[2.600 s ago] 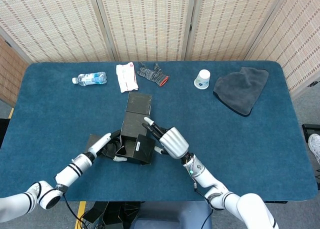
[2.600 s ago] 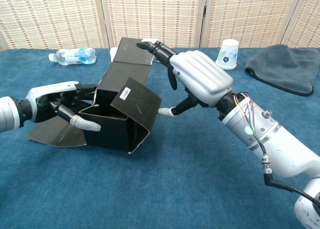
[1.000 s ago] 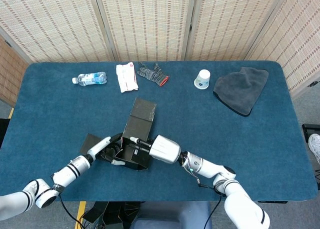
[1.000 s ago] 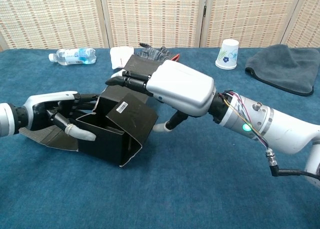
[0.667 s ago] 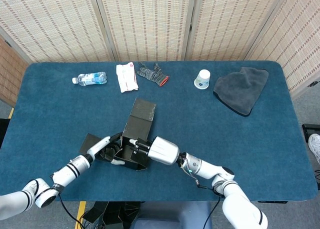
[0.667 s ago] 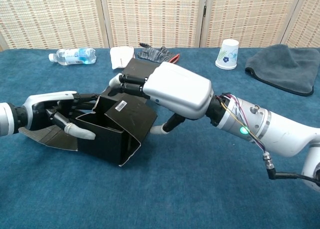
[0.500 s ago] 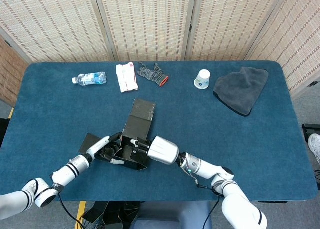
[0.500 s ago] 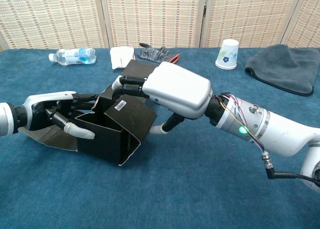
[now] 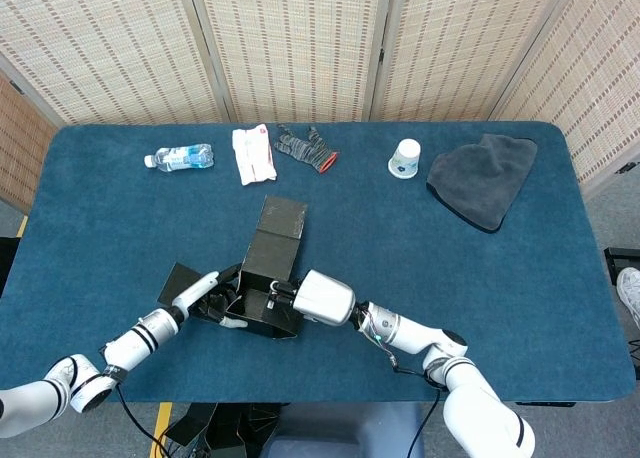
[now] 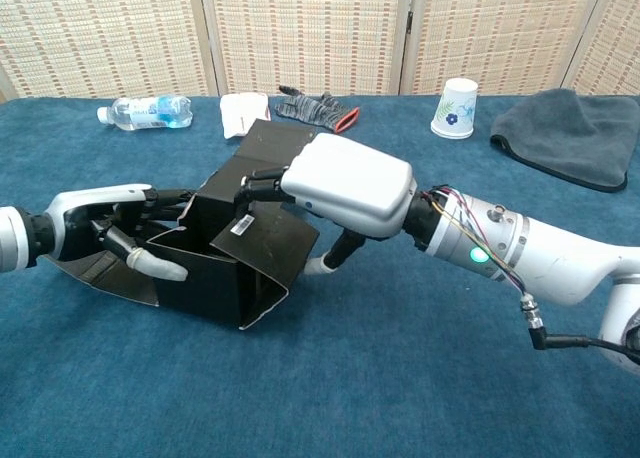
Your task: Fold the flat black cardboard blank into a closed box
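Cardboard blank [image 9: 268, 278] sits half-folded on blue table [image 9: 480, 288] before woven screens [image 9: 300, 38].

Black cardboard box blank [image 10: 255, 243]: matt, scuffed faces, pale cut edges, white paper label. Right hand [image 10: 345, 183] and left hand [image 10: 95, 223]: glossy white plastic shells, black fingers. Table cover [image 9: 500, 298]: blue cloth, matt, fine nap. Water bottle [image 9: 180, 157]: clear plastic. Cup [image 9: 404, 159]: printed paper. Towel [image 9: 483, 179]: grey soft cloth. Screen [image 9: 300, 43]: woven, rough.
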